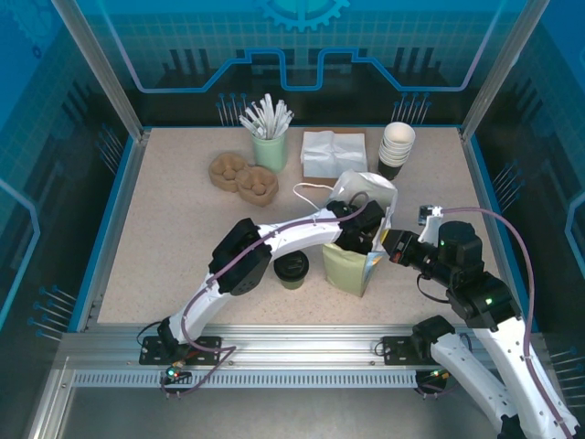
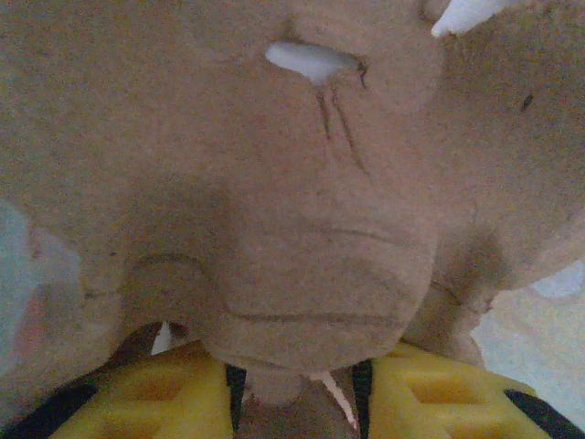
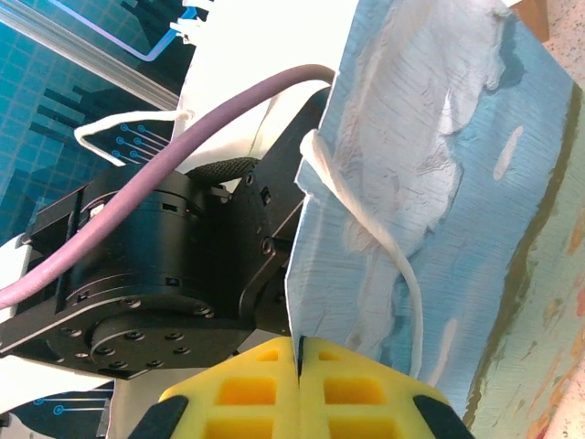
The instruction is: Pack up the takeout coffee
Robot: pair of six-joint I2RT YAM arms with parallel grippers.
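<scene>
The takeout coffee [image 1: 291, 267] stood by the paper bag [image 1: 347, 270].
It was on the table [image 1: 164, 238], outside the bag. The right gripper [image 3: 299, 361] pinched the bag's edge. The left gripper [image 2: 297, 398] reached inside; I could not tell its grip.

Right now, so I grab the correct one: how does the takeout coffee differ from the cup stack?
The takeout coffee has a black lid; the cup stack is lidless, white-rimmed. The coffee is a single cup near the front; the stack stands at the back. Both stand upright.
</scene>
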